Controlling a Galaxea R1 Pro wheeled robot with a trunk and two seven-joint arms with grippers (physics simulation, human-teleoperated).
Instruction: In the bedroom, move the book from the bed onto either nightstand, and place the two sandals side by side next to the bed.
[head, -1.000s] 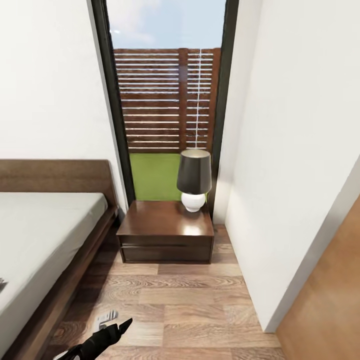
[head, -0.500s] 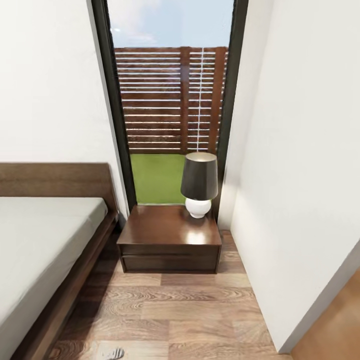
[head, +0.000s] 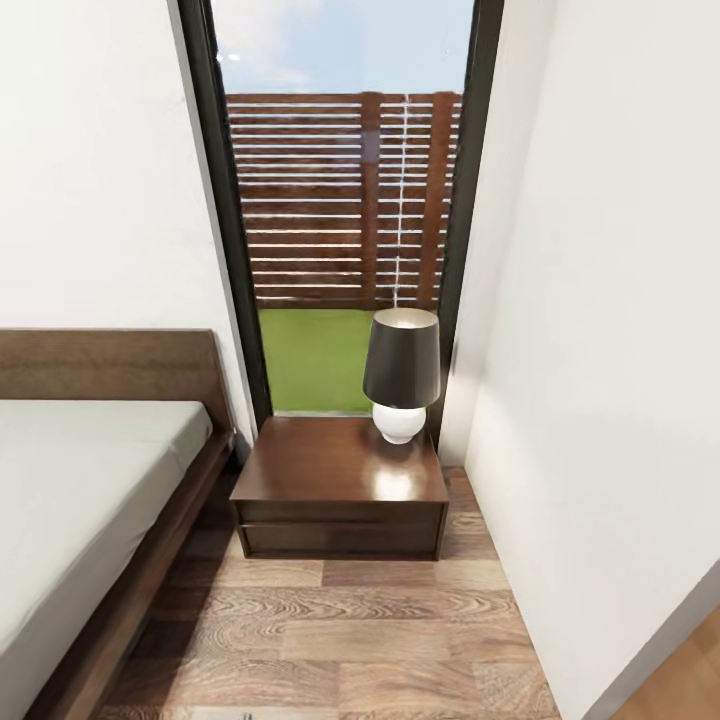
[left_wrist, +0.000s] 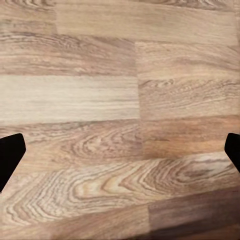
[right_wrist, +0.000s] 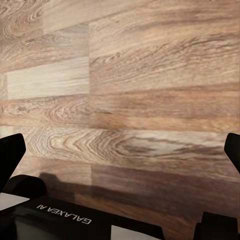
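The nightstand sits mid-frame, the bed at left. Both the left gripper and the right gripper are wide apart, holding nothing above the floor.

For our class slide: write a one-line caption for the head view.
Dark nightstand with a black-shaded lamp beside the bed, below a tall window.
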